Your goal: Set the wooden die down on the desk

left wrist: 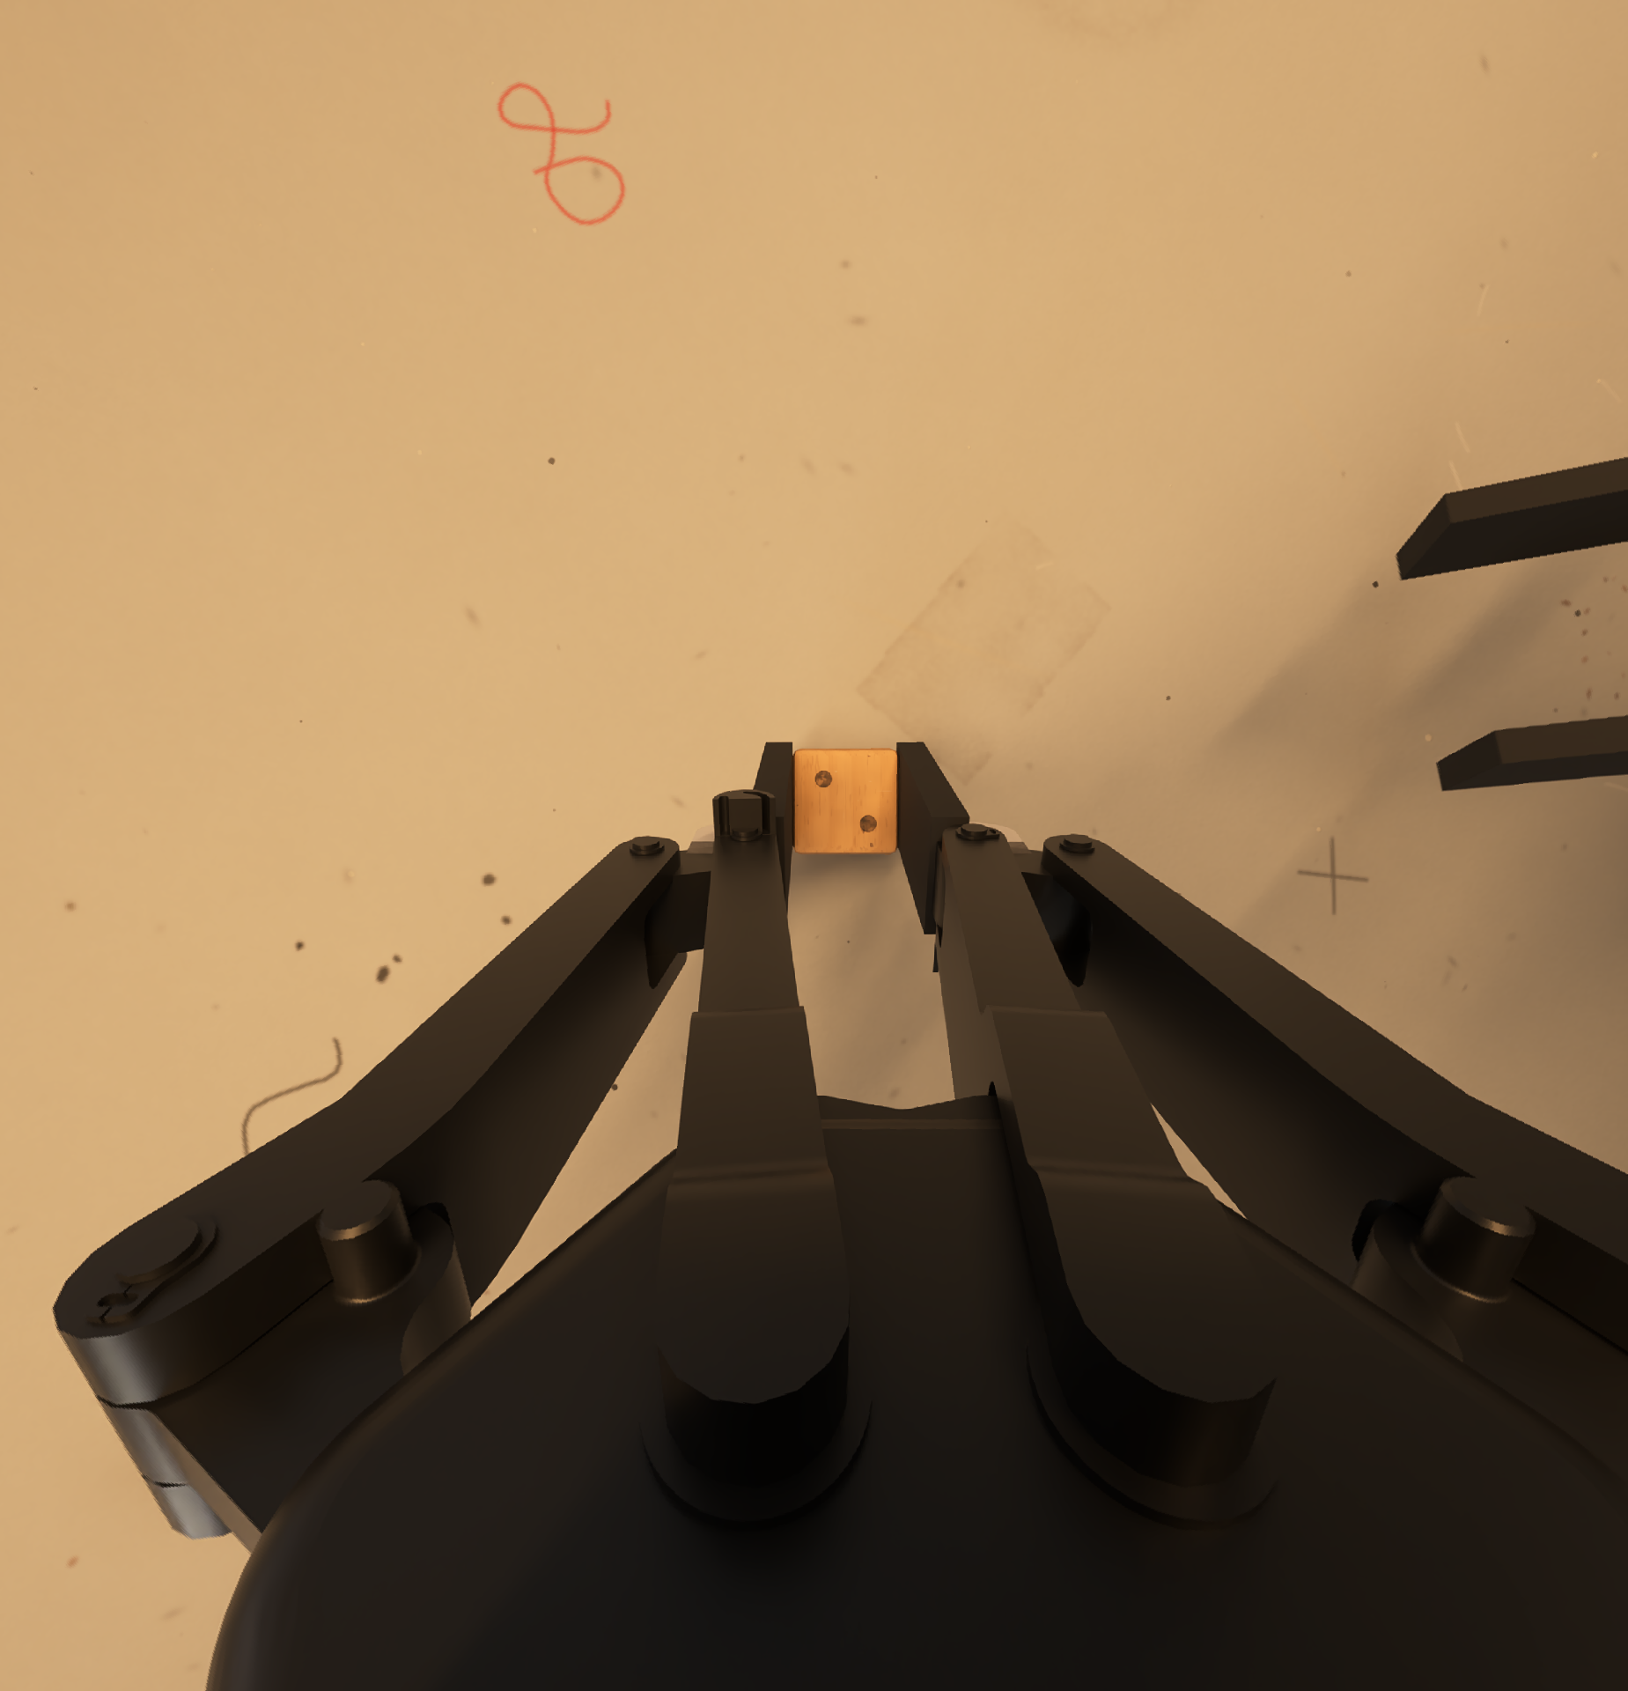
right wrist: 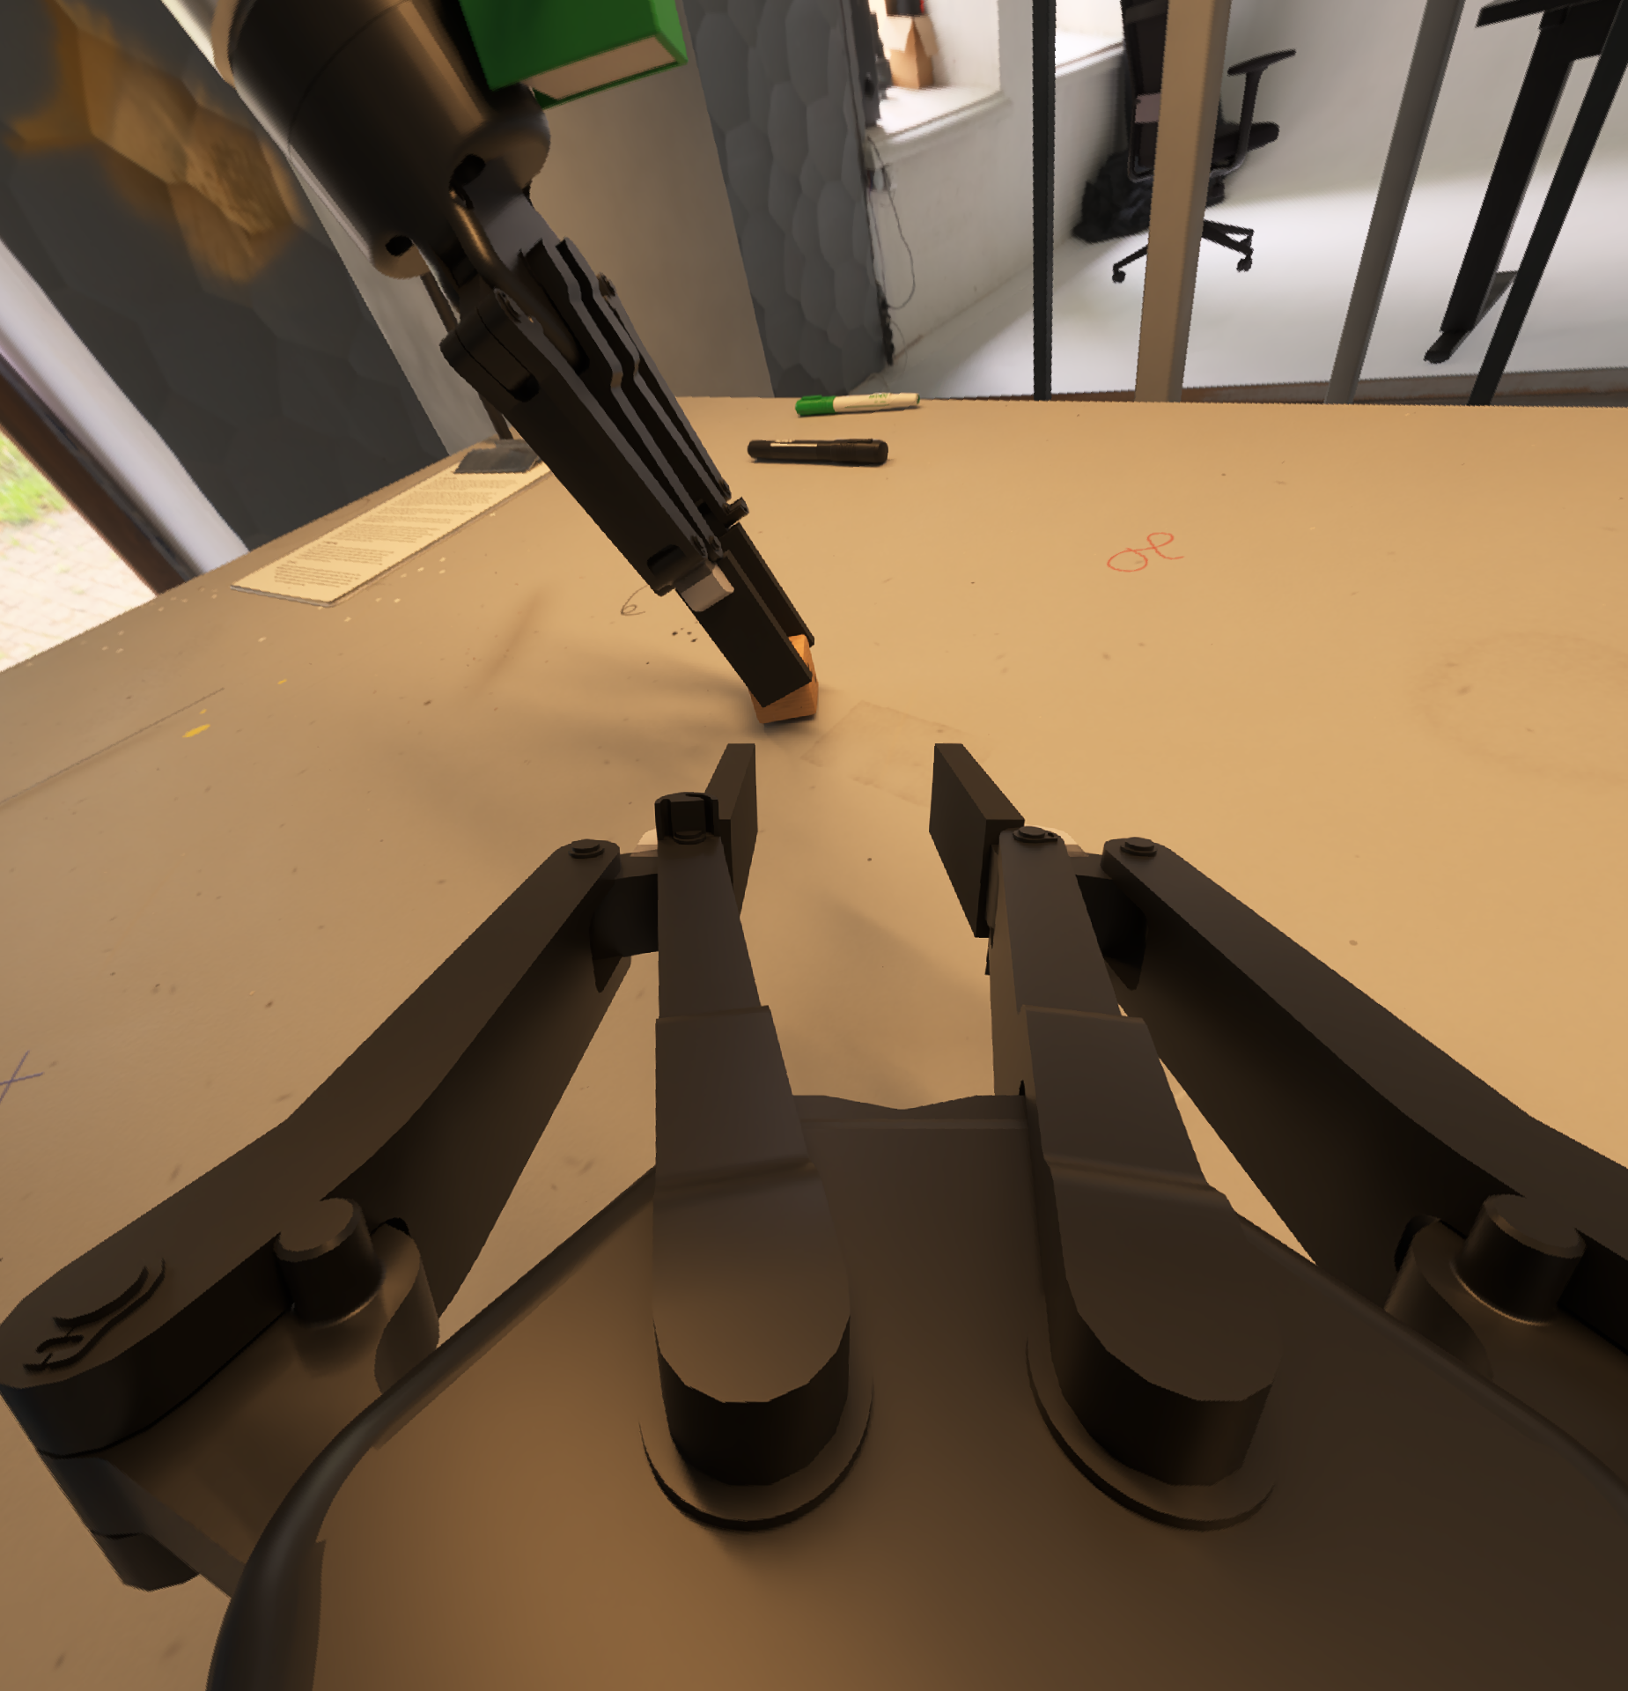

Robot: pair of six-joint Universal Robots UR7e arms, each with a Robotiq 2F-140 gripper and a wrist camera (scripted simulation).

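Here, in the left wrist view, the left tool (left wrist: 845,798) pinches the wooden die (left wrist: 845,801) between its fingertips, a two-pip face toward the camera, above the tan tabletop (left wrist: 334,549). From the right wrist view, the right tool (right wrist: 842,796) hangs spread and empty just short of the die (right wrist: 789,700), whose lower corner looks to touch the tabletop (right wrist: 1249,823). A black marker (right wrist: 817,451) and a green marker (right wrist: 856,403) lie at the far edge.
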